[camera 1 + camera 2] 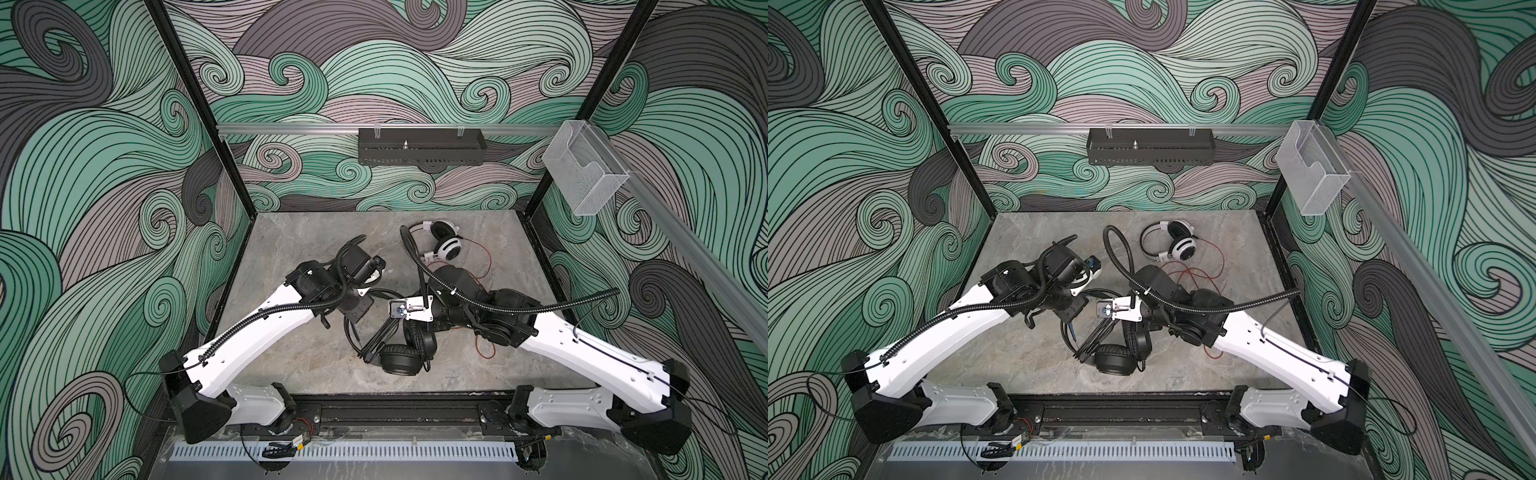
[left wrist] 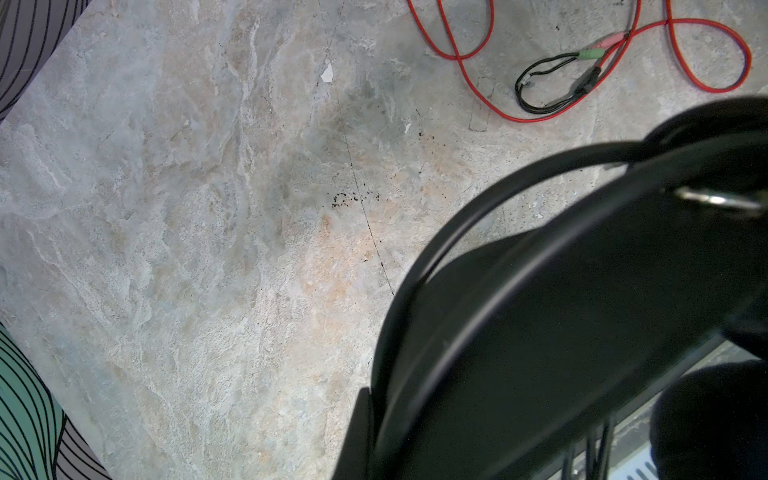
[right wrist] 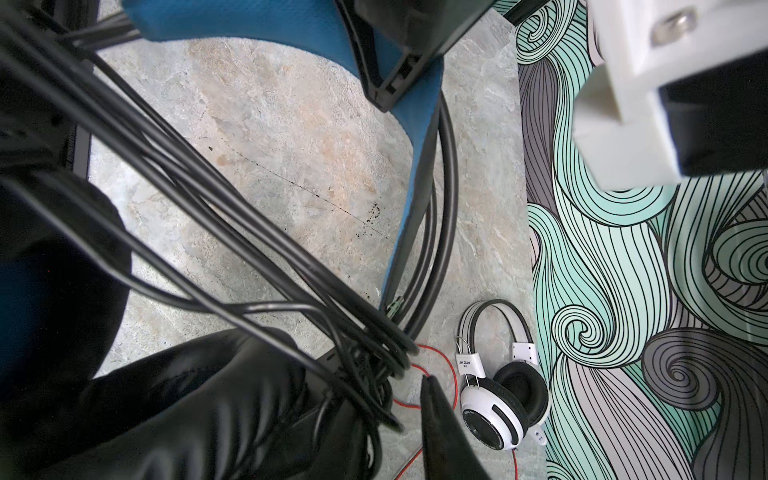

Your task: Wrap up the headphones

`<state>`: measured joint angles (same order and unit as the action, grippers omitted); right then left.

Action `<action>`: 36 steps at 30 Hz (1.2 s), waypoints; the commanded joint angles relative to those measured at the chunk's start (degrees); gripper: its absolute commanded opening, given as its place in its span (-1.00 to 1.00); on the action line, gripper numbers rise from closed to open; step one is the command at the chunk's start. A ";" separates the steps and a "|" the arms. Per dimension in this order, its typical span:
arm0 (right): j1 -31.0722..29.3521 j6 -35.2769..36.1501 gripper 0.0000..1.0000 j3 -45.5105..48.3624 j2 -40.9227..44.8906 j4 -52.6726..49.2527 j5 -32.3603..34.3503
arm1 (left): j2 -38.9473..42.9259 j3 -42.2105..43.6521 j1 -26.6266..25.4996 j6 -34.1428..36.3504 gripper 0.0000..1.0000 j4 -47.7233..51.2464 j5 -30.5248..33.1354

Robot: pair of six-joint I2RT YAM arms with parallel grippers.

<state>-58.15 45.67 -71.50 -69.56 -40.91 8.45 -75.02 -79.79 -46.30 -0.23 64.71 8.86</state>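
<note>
The black headphones (image 1: 401, 359) (image 1: 1113, 361) lie at the front middle of the table. My left gripper (image 1: 357, 311) (image 2: 382, 457) is shut on their blue-lined headband (image 2: 540, 311) (image 3: 411, 187). Several strands of their black cable (image 1: 378, 336) (image 3: 249, 232) run taut from the ear cups up to my right gripper (image 1: 395, 320) (image 3: 386, 386). Its jaws stand a little open, with the bundle lying against one finger and a gap to the other finger (image 3: 440, 436). The white-and-black headphones (image 1: 442, 245) (image 3: 498, 395) lie at the back right, their red cable (image 1: 484, 257) (image 2: 478, 87) loose on the table.
The red cable's pink and green plugs (image 2: 590, 54) lie by a small black loop. A black tray (image 1: 419, 151) hangs on the back rail and a silver-grey mesh basket (image 1: 586, 174) on the right rail. Patterned walls enclose the marble table (image 1: 299, 365).
</note>
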 commanded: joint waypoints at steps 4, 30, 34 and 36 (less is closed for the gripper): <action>2.03 -1.54 -0.51 1.72 1.76 -4.06 4.33 | 1.72 -1.43 -0.46 0.34 -1.00 3.59 -2.29; 7.44 -10.97 -0.54 8.14 1.87 4.02 2.04 | -2.11 -0.70 0.59 -0.39 -1.00 -1.20 -4.02; 7.61 -8.20 -0.56 8.10 0.60 4.12 5.84 | -2.41 -1.06 0.95 -0.04 -1.00 -1.33 -4.37; 7.66 -7.99 -0.57 7.58 -0.18 4.57 8.42 | -2.55 -1.19 1.05 0.05 -1.00 -1.31 -4.39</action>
<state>-52.14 37.08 -64.45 -67.99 -35.62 7.44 -78.46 -79.24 -45.23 -1.10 62.57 9.43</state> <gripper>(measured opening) 0.216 0.058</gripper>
